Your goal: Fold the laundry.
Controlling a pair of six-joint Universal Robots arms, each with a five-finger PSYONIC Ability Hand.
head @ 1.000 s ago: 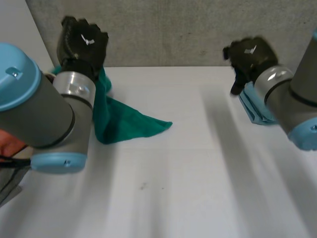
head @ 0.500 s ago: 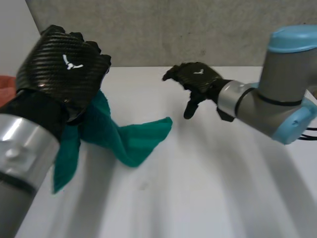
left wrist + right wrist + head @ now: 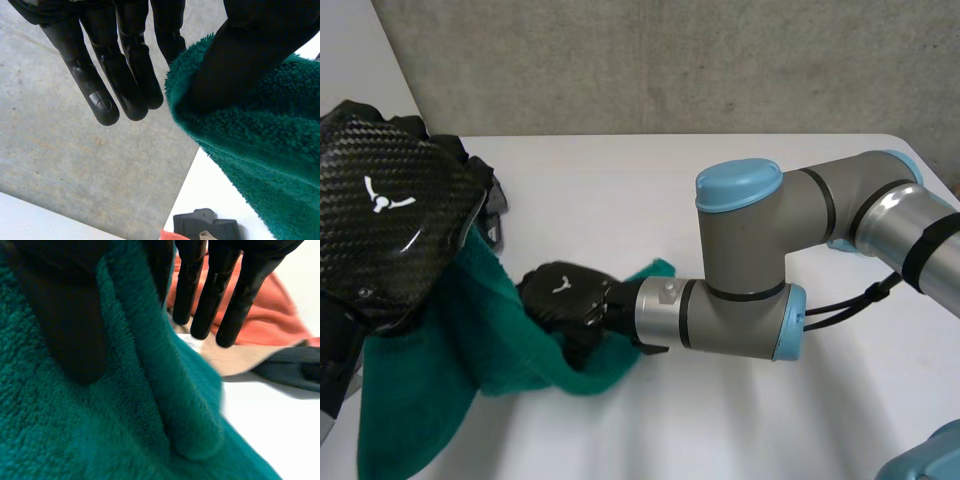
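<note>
A green towel [image 3: 440,350] hangs from my left hand [image 3: 390,220], which is raised above the table's left side. In the left wrist view the thumb presses the towel's [image 3: 265,150] edge against the straight fingers [image 3: 130,75]. My right arm reaches across the table, and its hand [image 3: 565,300] sits on the towel's lower part where it rests on the table. In the right wrist view the thumb [image 3: 65,315] lies on the towel [image 3: 75,430], with a raised fold pinched between the thumb and the fingers.
An orange cloth [image 3: 280,315], a beige one [image 3: 235,357] and a dark one [image 3: 290,372] lie past the right hand's fingertips. The white table [image 3: 770,420] ends at the back, with the concrete floor beyond it.
My left hand has lifted the towel higher and nearer. My right hand has swept from the right side across to the towel and closed on its lower part.
</note>
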